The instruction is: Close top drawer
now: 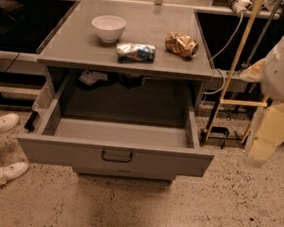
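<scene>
The top drawer point(115, 155) is a wide grey metal drawer pulled far out of the grey cabinet point(88, 50). Its flat front panel carries a small dark bar handle point(116, 157) at the centre, and dark items lie at the back inside. My gripper point(266, 140), at the end of the cream arm, hangs at the right of the view. It is to the right of the drawer's front right corner and does not touch it.
On the cabinet top stand a white bowl point(108, 27), a crushed blue can point(136, 52) and a crumpled gold can point(181, 44). A person's white shoes point(0, 124) are on the floor at the left. A yellow pole frame point(233, 79) and cables stand at the right.
</scene>
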Robot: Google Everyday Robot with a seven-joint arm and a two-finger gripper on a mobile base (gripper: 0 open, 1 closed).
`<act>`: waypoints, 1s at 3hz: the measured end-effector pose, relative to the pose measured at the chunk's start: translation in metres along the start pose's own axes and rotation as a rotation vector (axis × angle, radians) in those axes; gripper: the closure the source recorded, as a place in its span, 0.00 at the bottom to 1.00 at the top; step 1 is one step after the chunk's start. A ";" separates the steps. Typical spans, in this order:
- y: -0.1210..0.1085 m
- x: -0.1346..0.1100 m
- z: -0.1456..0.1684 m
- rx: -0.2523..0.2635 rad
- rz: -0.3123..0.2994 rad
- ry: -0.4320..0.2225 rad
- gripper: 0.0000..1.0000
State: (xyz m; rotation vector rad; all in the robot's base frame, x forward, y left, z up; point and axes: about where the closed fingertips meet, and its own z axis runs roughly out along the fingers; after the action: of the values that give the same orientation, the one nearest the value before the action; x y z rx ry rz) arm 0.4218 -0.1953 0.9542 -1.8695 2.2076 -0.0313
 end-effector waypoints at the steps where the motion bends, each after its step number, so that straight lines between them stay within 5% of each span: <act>1: 0.037 -0.015 0.067 -0.170 -0.095 -0.037 0.00; 2: 0.074 -0.013 0.153 -0.345 -0.110 -0.062 0.00; 3: 0.092 0.000 0.223 -0.468 -0.055 -0.065 0.00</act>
State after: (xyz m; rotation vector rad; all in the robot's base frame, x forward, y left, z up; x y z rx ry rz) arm 0.3780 -0.1467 0.7218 -2.1191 2.2584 0.5744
